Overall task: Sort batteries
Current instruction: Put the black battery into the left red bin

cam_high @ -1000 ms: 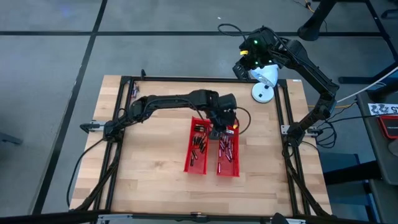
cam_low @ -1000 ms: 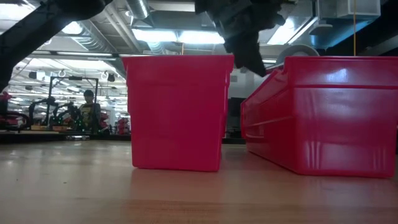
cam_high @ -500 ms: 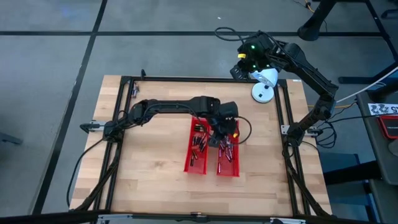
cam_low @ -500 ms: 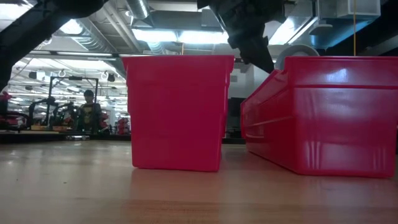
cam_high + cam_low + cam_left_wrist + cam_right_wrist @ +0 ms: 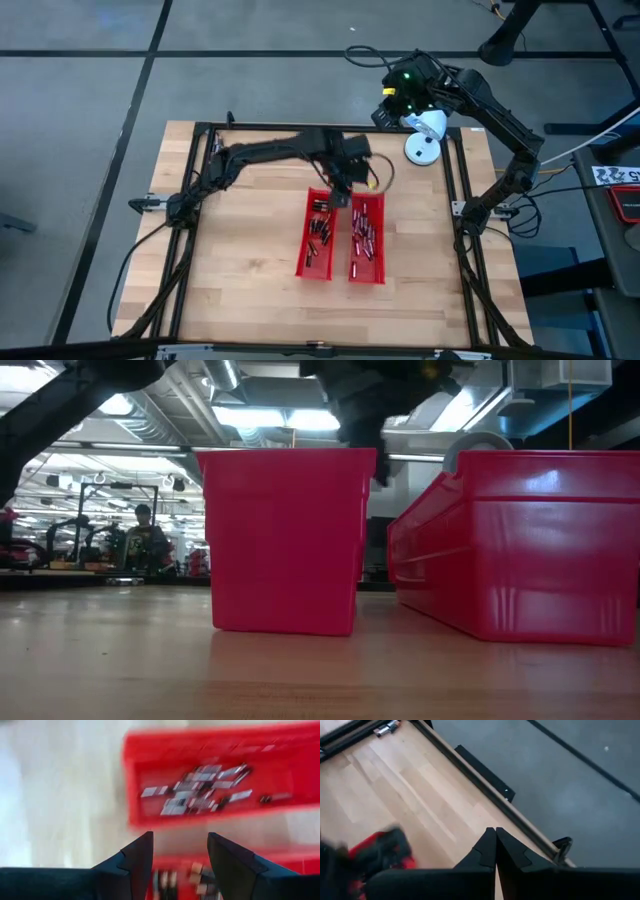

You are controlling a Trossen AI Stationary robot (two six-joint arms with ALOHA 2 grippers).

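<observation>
Red plastic walls keep the batteries (image 5: 319, 231) corralled in two long trays (image 5: 303, 262) set side by side mid-bench (image 5: 240, 270), so sorted cells stay apart. Most lie lengthwise along the trays, some skewed. The left pincer (image 5: 340, 187) hangs above the trays' far end, fingers parted and empty. The right pincer (image 5: 495, 845), pressed shut, waits beyond the far right corner.

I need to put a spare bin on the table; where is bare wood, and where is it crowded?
Bare wood lies left of the two red trays, under the left arm, and along the near edge below them. A narrower strip runs right of the trays. It is crowded at the trays' far end, where the left end effector hovers.
</observation>
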